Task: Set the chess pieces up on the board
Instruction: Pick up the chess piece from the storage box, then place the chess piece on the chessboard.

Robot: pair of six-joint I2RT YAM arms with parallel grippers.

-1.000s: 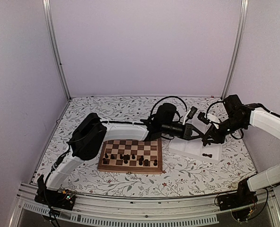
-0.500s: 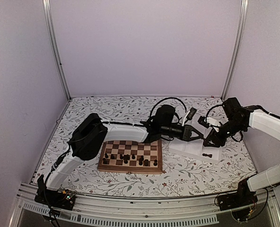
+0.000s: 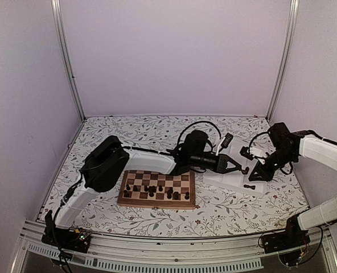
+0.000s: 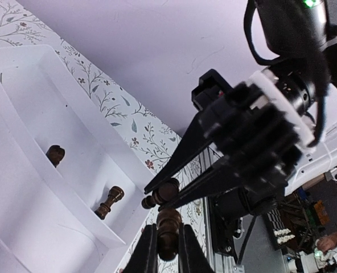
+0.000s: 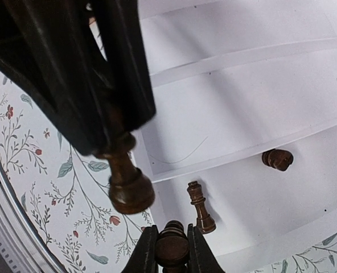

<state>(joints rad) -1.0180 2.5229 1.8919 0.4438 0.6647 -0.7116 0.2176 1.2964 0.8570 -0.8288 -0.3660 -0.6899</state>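
In the top view, the left arm stretches from the lower left across the floral-patterned table and passes over the far part of the square wooden chessboard with dark brown and light tan squares, which lies left of centre. A ragged line of small dark brown wooden chessmen stands on its nearer rows. Right of the board sits the white ridged plastic tray. Above the tray the left claw and the right claw face each other, tips close together. In the left wrist view, the left claw is at the bottom edge, clenched on a dark brown chessman with a broad round foot. Just above it the right claw pinches a dark brown chessman with a rounded end. From this view I cannot tell whether the two held pieces touch, but the right wrist view shows a gap between them. Two loose pieces lie in one channel of the tray: a small rounded dark piece towards the left and a slender dark piece with a flared base on its side near the centre. Green indicator lights glow on the right arm at the upper right. The circuit boards at the lower right are too blurred to read.
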